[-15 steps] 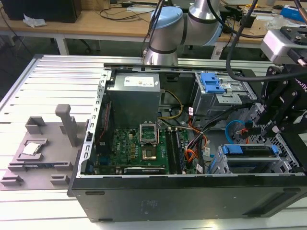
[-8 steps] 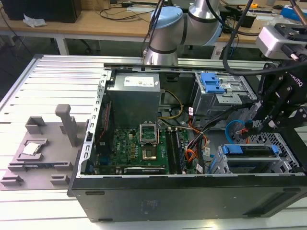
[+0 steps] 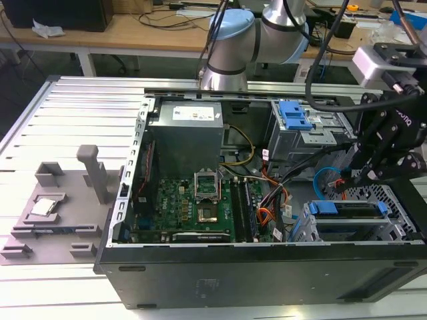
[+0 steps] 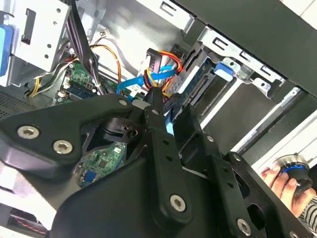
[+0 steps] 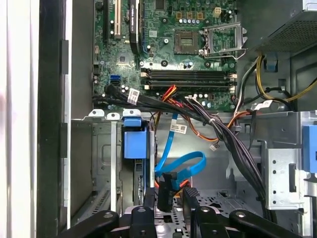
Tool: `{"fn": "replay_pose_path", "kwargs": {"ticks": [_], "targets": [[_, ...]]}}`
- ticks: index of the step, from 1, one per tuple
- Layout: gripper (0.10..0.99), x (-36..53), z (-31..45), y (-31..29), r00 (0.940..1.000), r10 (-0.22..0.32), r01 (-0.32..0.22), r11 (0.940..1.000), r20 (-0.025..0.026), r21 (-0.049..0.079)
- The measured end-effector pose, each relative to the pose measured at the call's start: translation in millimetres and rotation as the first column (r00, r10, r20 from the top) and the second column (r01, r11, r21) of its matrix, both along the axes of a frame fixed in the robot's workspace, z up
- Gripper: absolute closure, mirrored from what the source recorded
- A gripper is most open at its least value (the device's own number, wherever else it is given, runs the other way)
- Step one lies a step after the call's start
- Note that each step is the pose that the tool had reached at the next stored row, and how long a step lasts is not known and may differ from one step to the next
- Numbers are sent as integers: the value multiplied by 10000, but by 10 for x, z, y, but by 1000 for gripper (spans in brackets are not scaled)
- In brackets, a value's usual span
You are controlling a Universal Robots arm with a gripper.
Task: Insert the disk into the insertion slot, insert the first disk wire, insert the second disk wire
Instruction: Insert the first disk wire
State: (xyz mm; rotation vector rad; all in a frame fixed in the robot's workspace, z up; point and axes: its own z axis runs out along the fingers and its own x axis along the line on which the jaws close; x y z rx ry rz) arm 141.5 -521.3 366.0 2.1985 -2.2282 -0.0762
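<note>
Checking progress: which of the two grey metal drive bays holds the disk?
The perforated cage at the exterior view's lower right, with the blue-framed disk inside; the other bay bears a wide blue latch.

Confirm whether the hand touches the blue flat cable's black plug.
Cannot tell: the first wrist view sets the black plug at the hand, contact unclear.

The gripper [image 5: 177,201] is black. The disk [image 3: 349,208] has a bright blue frame and sits in the grey, perforated slot [image 3: 353,232]. The cable [image 5: 190,166] is blue, the wires [image 4: 173,62] orange, red and yellow. The board [image 3: 190,200] is green and the case [image 3: 267,273] black.
</note>
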Motion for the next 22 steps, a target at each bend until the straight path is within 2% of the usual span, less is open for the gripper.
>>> {"fn": "replay_pose_path", "kwargs": {"ticks": [3,9,12,18,20,22], "targets": [[725,0,-47,0,10000,0,0,10000,-1,-1],[737,0,-50,0,10000,1,-1,10000,0,-21],[918,0,-51,0,10000,0,0,10000,0,-31],[922,0,-51,-4,10000,0,0,10000,0,-53],[922,68,-66,-7,10000,0,0,10000,-3,-54],[922,86,-74,-22,10000,1,-1,10000,-4,-54]]}}
